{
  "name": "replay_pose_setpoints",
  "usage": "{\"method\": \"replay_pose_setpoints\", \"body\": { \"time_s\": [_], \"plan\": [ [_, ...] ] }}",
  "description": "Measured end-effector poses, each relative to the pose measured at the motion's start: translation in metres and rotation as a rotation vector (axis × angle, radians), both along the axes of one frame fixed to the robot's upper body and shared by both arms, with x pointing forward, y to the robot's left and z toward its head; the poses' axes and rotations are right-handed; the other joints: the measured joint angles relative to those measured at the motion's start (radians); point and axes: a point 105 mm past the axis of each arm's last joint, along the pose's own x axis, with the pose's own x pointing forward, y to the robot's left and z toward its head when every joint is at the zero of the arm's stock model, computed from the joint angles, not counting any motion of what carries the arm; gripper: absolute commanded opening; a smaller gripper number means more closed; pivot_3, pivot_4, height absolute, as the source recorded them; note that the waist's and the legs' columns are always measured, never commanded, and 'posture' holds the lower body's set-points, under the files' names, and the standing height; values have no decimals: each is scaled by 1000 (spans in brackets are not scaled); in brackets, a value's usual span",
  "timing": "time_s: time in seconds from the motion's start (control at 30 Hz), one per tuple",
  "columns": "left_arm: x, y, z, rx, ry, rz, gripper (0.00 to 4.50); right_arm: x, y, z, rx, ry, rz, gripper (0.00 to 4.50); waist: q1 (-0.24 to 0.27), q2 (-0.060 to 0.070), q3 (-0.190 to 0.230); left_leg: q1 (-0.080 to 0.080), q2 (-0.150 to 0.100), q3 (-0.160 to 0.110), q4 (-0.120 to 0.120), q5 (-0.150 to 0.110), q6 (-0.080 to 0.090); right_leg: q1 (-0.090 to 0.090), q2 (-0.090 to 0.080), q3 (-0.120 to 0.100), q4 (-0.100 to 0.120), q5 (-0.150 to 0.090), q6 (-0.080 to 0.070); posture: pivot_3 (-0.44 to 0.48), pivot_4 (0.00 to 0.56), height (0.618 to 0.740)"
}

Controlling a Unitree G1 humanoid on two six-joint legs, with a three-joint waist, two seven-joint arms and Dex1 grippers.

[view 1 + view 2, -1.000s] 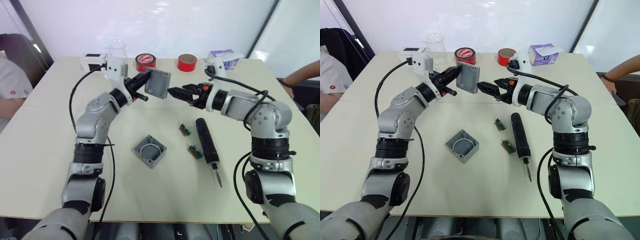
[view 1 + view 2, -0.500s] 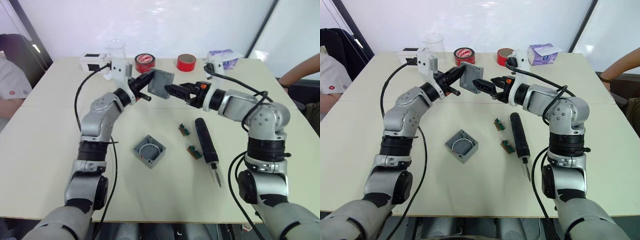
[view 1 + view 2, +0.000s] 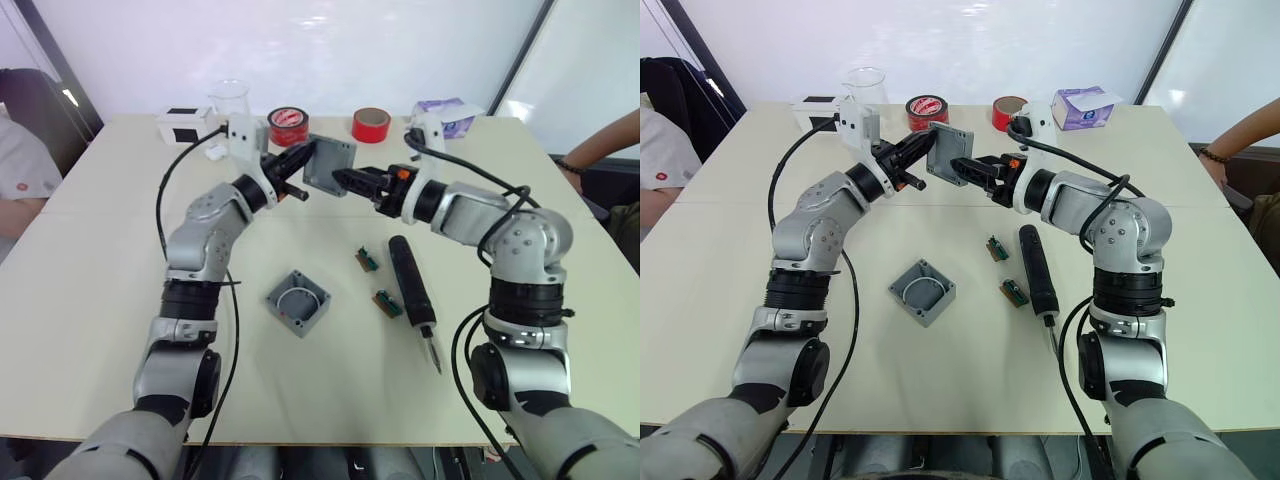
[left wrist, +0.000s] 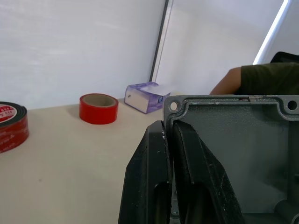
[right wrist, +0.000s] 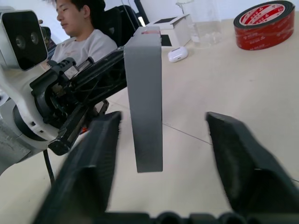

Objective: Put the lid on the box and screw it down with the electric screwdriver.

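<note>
My left gripper (image 3: pixel 306 161) is shut on one edge of the lid (image 3: pixel 331 164), a shallow grey square cover held upright above the far middle of the table. In the left wrist view the lid's (image 4: pixel 233 140) hollow inner face shows, with my fingers (image 4: pixel 161 154) pinching its rim. My right gripper (image 3: pixel 346 180) stands open with one finger on each side of the lid (image 5: pixel 145 93), a gap showing on both sides. The box (image 3: pixel 299 302), deep and grey with a white wire loop inside, sits open on the table below. To its right lies the black electric screwdriver (image 3: pixel 413 293).
Two small green circuit parts (image 3: pixel 369 260) (image 3: pixel 388 303) lie between box and screwdriver. Along the far edge stand a white box (image 3: pixel 185 124), a glass beaker (image 3: pixel 229 100), two red tape rolls (image 3: pixel 288 125) (image 3: pixel 372 125) and a purple tissue box (image 3: pixel 447 116). One person sits at left (image 3: pixel 20 170); another's arm (image 3: pixel 600 150) rests at right.
My right gripper has moved left until its fingers straddle the lid, and they have drawn closer together. My left arm has carried the lid slightly right and farther away.
</note>
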Motion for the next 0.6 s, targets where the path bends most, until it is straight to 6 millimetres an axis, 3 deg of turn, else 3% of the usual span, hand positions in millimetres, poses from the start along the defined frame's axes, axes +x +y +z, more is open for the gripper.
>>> {"method": "replay_pose_setpoints", "body": {
  "time_s": [0.1, 0.13, 0.27, 0.37, 0.6],
  "plan": [
    [0, 0, -1, 1, 3, 2, 0, -2, 3, -1, 10, -1, 10, 376, 0, 0, 0, 0, 0, 0, 0, 0, 0, 0, 0, 0, 0, 0, 0, 0, 150, 740],
    [0, 0, -1, 2, 4, 3, 0, -2, 3, -1, 8, -1, 6, 170, 0, 0, 0, 0, 0, 0, 0, 0, 0, 0, 0, 0, 0, 0, 0, 0, 150, 740],
    [0, 0, -1, 4, 6, 3, 0, -2, 3, -1, 9, 0, 3, 166, 0, 0, 0, 0, 0, 0, 0, 0, 0, 0, 0, 0, 0, 0, 0, 0, 150, 740],
    [0, 0, -3, 7, 16, -11, 862, -2, 3, -2, 12, 4, -1, 166, 0, 0, 0, 0, 0, 0, 0, 0, 0, 0, 0, 0, 0, 0, 0, 0, 150, 740],
    [-4, 8, 0, -11, 50, -56, 3507, 0, -2, -4, 31, 3, -25, 166, -3, 0, 0, 0, 1, 0, 0, 0, 0, 0, 0, 0, -1, 0, 0, 0, 150, 740]
  ]
}}
